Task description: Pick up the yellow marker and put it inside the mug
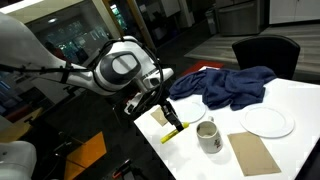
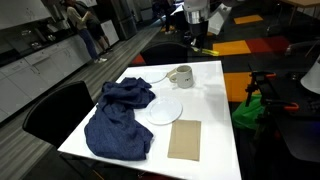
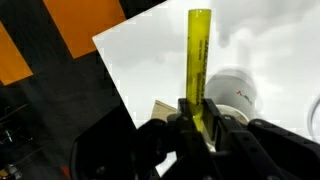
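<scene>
My gripper (image 3: 200,118) is shut on the yellow marker (image 3: 197,55), which sticks out from between the fingers. In an exterior view the gripper (image 1: 170,116) holds the marker (image 1: 175,130) tilted above the table, just left of the whitish mug (image 1: 208,136). The mug (image 3: 237,90) stands upright on the white table (image 1: 290,100), below and to the right of the marker in the wrist view. In an exterior view the mug (image 2: 181,76) sits at the table's far end, and the gripper (image 2: 196,38) hovers beyond it.
A blue cloth (image 1: 228,84) lies crumpled on the table, also in an exterior view (image 2: 120,115). A white plate (image 1: 267,121) and a brown cardboard sheet (image 1: 253,153) lie near the mug. A black chair (image 1: 265,52) stands behind the table.
</scene>
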Tool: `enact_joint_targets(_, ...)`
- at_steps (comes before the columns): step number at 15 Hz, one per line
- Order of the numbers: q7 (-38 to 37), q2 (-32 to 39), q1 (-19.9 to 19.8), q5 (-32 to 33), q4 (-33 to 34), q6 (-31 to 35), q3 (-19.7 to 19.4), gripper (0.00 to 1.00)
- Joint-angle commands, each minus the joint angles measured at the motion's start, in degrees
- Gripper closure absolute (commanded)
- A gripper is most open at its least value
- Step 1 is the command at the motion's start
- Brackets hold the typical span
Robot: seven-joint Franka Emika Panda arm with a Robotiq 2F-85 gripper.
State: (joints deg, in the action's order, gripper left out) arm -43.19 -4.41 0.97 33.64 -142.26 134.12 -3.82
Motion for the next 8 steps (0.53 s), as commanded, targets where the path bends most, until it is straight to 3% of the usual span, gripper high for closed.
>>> enact_joint_targets(1,-0.34,-0.10,0.50,-3.13,0.80,-2.04,4.25,0.95)
enact_joint_targets(8,-2.68,0.24,1.60,-7.47,3.20,-2.94,8.86,0.95)
